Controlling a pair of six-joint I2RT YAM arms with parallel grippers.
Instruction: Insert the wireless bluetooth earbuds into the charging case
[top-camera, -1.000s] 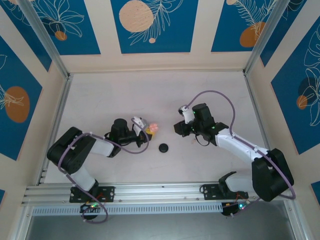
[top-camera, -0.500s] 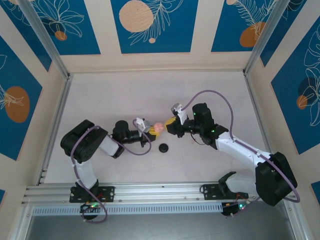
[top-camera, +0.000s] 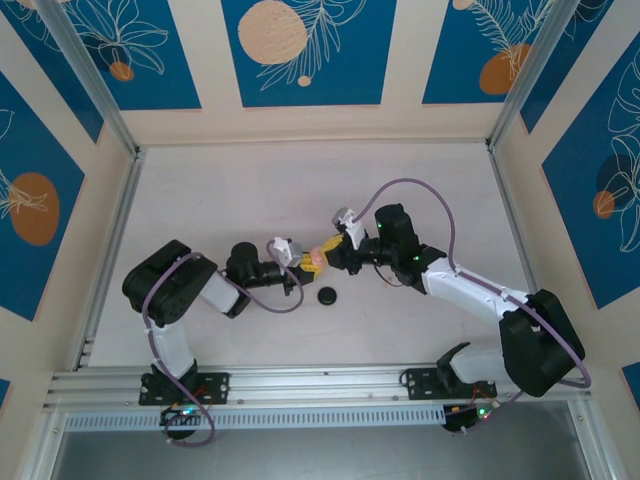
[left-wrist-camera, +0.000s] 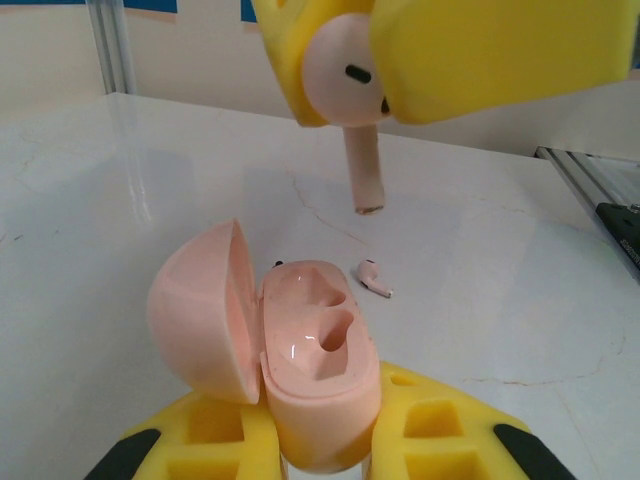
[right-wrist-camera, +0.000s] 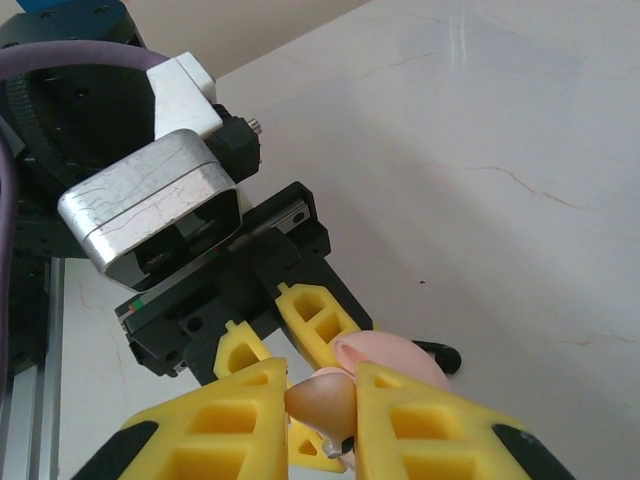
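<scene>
**Above the open case (left-wrist-camera: 322, 395), the held earbud (left-wrist-camera: 338, 75) sits pinched in the right gripper (right-wrist-camera: 320, 400)**

The left gripper (top-camera: 303, 260) has its yellow jaws closed tight on the case's lower body. The case is pale pink, glossy and egg-shaped. Its lid (left-wrist-camera: 200, 315) is swung open to the left, and two moulded wells (left-wrist-camera: 325, 335) show inside. Just beyond the case, the loose earbud (left-wrist-camera: 375, 280) lies on its side on the white table (left-wrist-camera: 520, 310); it is pale pink with a short stem. The held earbud is the same pink, with a dark slot on its round head, and its stem points down, clear of the case. The right gripper's jaws are nearly closed on that head.

The case's rounded bottom shows between the jaws, and a small dark shape behind its rim is too little seen to name. From overhead, both earbuds are too small to pick out.

The left arm (top-camera: 180, 290) lies low with its elbow folded back. The right arm (top-camera: 470, 285) reaches toward the case with its forearm stretched. A black disc (top-camera: 327, 296) lies near the case, toward the arms' bases.
</scene>
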